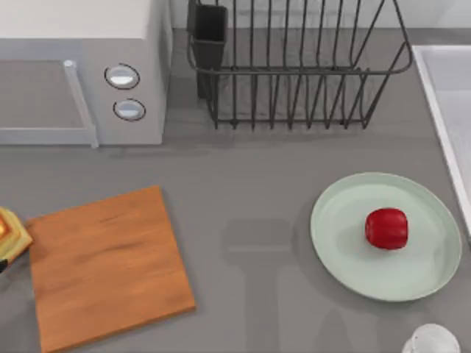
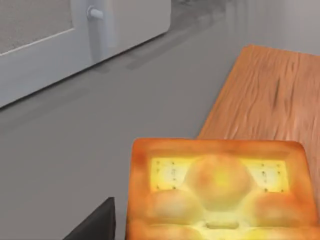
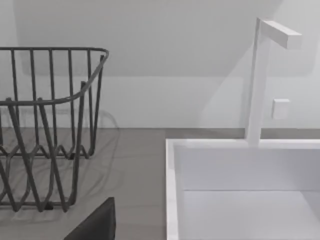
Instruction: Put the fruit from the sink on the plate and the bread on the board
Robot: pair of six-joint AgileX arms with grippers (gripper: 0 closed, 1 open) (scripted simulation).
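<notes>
The bread (image 1: 11, 232) sits at the far left edge of the top view, just off the left side of the board (image 1: 107, 268), its corner meeting or just overlapping the board's left edge. In the left wrist view the bread (image 2: 217, 190) sits very close to the camera, its toasted yellow-orange top facing up, with the board (image 2: 270, 95) stretching away behind it and a dark finger (image 2: 95, 225) of the left gripper beside the slice at its near corner. Whether the left gripper's fingers pinch the bread or merely stand next to it cannot be told, nor how far they are spread. The fruit (image 1: 386, 228) lies on the plate (image 1: 346, 235), a little right of the plate's middle, on the right half of the table and well apart from the bread. The sink (image 1: 449, 110) runs along the right edge of the top view, just beyond the plate. In the right wrist view the sink (image 3: 172, 200) shows its pale rim and wall, with a white tap (image 3: 260, 85) rising behind it and the dark wire dish rack (image 3: 50, 130) beside it on the grey counter; a dark finger (image 3: 95, 225) of the right gripper shows at the picture's edge, and its spread cannot be told. A microwave (image 1: 81, 73) stands at the table's far left, next to the dish rack (image 1: 294, 66), and a small white round object (image 1: 433, 340) sits near the plate's near edge.
</notes>
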